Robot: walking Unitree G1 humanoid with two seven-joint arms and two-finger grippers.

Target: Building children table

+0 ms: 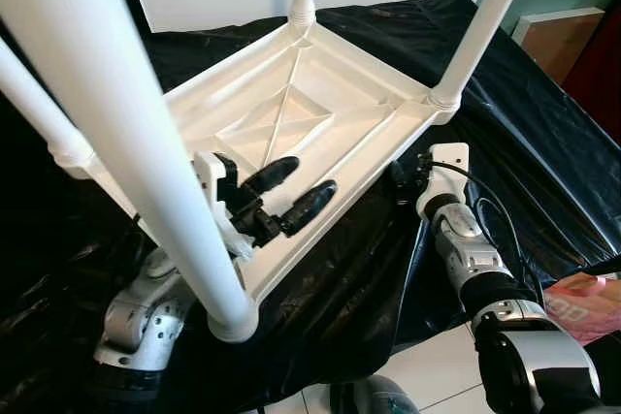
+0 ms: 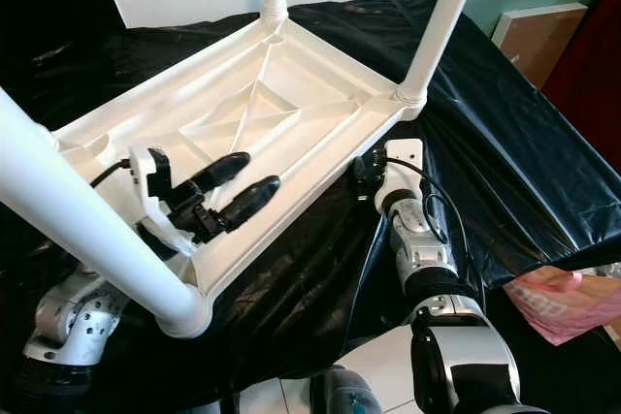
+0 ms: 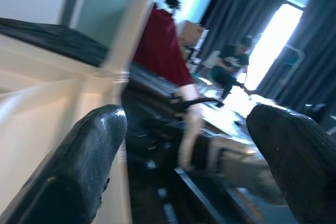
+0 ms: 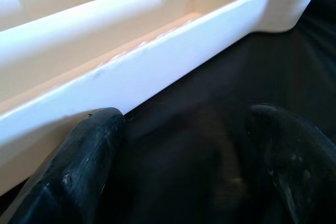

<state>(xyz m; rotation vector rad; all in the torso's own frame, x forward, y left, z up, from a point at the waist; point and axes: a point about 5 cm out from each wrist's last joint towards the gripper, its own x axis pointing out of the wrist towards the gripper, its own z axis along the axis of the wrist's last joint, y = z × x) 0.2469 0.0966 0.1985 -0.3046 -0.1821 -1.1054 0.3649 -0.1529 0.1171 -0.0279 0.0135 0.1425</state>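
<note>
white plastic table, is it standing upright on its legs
No, the white plastic table lies upside down on the black sheet, its legs pointing up.

The left arm (image 1: 146, 322) rises from about seven o'clock in the head views, elbow low and silver, its forearm angling up toward the centre. Its wrist ends in the left gripper (image 1: 291, 191), whose two long black fingers (image 1: 309, 207) point toward two o'clock and stand spread, a clear gap between them in the left wrist view.

The right arm (image 1: 485, 278) comes in from five o'clock, forearm reaching up toward eleven o'clock. The right gripper (image 1: 406, 174) sits at its end, fingers (image 4: 68, 177) parted wide in the right wrist view.
</note>
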